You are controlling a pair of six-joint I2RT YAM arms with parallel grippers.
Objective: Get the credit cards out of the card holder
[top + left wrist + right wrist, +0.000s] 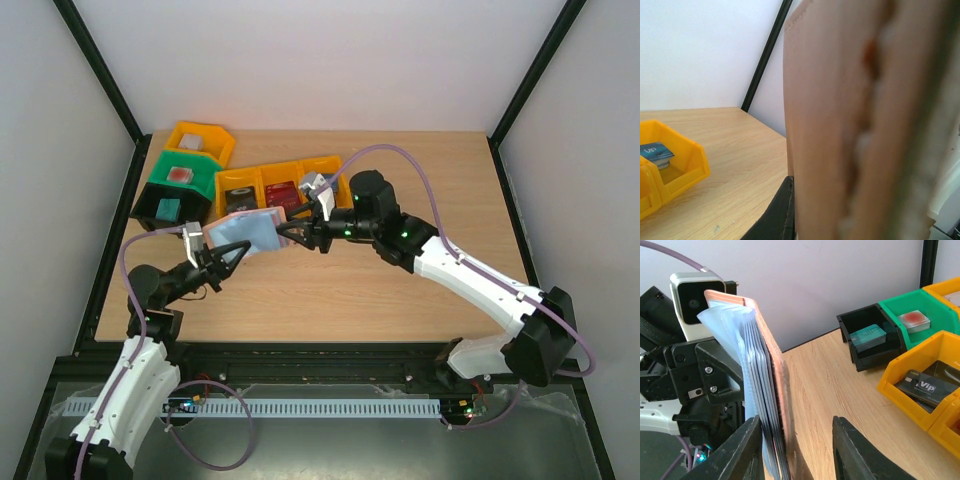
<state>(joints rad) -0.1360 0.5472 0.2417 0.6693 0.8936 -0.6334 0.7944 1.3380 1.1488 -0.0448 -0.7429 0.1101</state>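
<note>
The card holder (245, 230) hangs open above the table, tan outside, light blue sleeves inside. My left gripper (215, 250) is shut on its left end; the tan cover (830, 125) fills the left wrist view beside one dark finger (776, 217). My right gripper (300, 232) is open at the holder's right end. In the right wrist view the holder (757, 370) stands on edge against the left finger (747, 445), well apart from the right finger (855, 450). The sleeves show edge-on.
A row of yellow bins (278, 188) sits just behind the holder; one holds a black VIP card (925, 386). Left of it, a green bin (182, 176) holds a red card and a black bin (166, 208) a teal card. Another yellow bin (200, 140) stands behind.
</note>
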